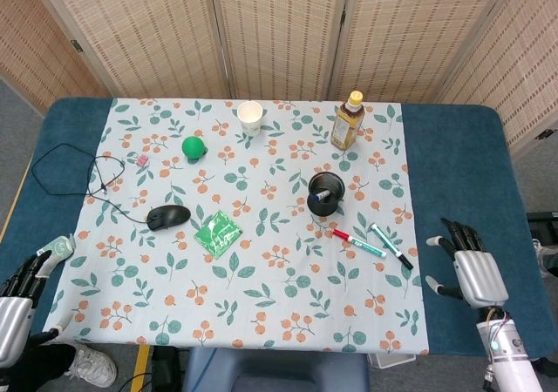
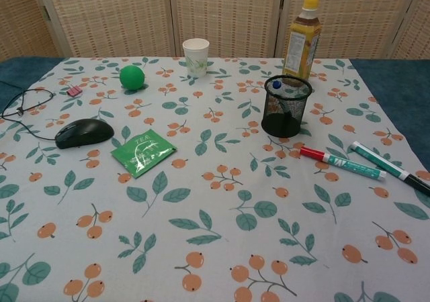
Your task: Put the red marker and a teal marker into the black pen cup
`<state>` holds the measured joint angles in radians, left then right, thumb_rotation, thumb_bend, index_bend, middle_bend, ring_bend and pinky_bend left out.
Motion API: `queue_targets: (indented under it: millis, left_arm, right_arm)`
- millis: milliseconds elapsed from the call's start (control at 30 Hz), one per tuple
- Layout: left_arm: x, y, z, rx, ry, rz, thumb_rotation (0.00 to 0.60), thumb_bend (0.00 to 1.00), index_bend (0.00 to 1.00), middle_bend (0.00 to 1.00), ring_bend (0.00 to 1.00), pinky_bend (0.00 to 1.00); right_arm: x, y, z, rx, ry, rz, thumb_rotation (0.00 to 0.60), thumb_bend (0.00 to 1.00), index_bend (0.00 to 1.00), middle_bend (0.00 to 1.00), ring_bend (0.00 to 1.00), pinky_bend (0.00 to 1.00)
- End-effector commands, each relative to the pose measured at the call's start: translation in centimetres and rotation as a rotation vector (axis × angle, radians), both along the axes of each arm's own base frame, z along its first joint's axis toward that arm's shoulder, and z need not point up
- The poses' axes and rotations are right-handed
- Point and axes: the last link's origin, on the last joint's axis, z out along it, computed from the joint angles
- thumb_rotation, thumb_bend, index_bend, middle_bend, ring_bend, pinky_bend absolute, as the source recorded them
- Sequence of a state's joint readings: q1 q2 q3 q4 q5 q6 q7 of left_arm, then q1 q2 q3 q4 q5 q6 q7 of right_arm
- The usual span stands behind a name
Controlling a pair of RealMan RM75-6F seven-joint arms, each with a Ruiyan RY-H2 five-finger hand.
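The one word that can be read is "TEA", in white letters on the green packet point(image 2: 142, 152) lying just right of the black mouse point(image 2: 83, 132) in the chest view. The bottle point(image 2: 300, 39) behind the black pen cup point(image 2: 286, 106) carries a label, but its print is too small to read. The markings on the markers' barrels are also illegible.

Head view: high, looking down over whole table point(image 1: 453, 157). Chest view: low, near, facing screen (same tablecloth point(image 2: 215, 181)).
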<state>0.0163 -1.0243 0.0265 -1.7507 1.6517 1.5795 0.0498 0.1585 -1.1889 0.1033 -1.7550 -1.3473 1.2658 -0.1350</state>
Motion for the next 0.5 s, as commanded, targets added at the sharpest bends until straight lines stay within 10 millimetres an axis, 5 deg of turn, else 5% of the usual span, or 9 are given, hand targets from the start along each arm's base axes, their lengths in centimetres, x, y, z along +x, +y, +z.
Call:
queue_targets:
  millis: [33,500]
  left_arm:
    - [-0.6,0.9,0.4,-0.011,-0.035,0.021,0.600,0.27,0.00,0.08,0.04,0.22]
    - [-2.4,2.4,1.9,-0.051,-0.160,0.056,0.600,0.27,0.00,0.08,0.04,0.22]
  right_arm:
    - [2.3,-2.6,-1.9,0.036,-0.017,-0.017,0.600,0.20,0.31,0.04,0.00,0.00]
    - [7.7,-7.2,-8.1,-0.027,-0.025,-0.108,0.600,0.21,0.45,0.10,0.00,0.00]
